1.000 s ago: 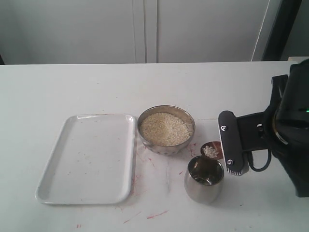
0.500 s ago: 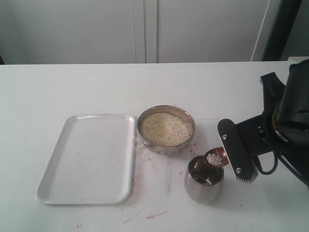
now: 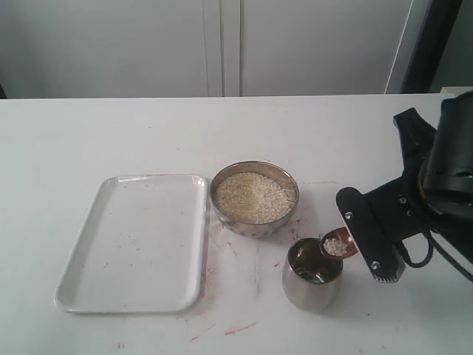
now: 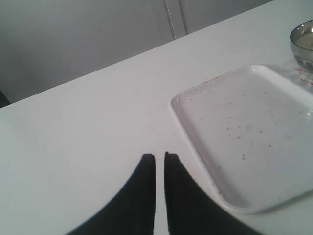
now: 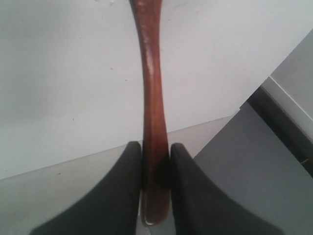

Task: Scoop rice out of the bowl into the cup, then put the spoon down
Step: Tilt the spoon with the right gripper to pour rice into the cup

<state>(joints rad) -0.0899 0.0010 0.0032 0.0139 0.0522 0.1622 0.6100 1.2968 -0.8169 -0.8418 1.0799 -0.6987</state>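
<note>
Right hand (image 5: 155, 147): clamped on the spoon's handle, one dark finger (image 5: 128, 166) pressed to each side of it near the handle's end; in the exterior view it reaches in from the right of the table, just beside the cup.
Left hand (image 4: 160, 156): fingers drawn together with only a thin slit between them and nothing in them; it hangs above bare table beside one end of the tray, well apart from the bowl and cup.
Spoon (image 3: 339, 242): dark reddish-brown wood, held off the table; its oval end sits over the right side of the cup's rim, and its long handle runs back into the right hand.
Rice (image 3: 253, 196): off-white grains fill the bowl nearly to the rim; a small heap also lies on the spoon's oval end.
Bowl (image 3: 244, 226): wide, shiny metal, standing upright near the middle of the table, between the tray and the cup.
Cup (image 3: 310, 288): small polished steel tumbler, upright, just in front and to the right of the bowl; the reflections inside make it impossible to tell how much rice it holds.
Tray (image 3: 133, 244): white, rectangular, flat on the table just left of the bowl, with reddish specks on it.
Table (image 3: 111, 133): white, with faint red marks around the bowl and cup.
Background: pale cabinet doors (image 3: 222, 44) behind the table.
</note>
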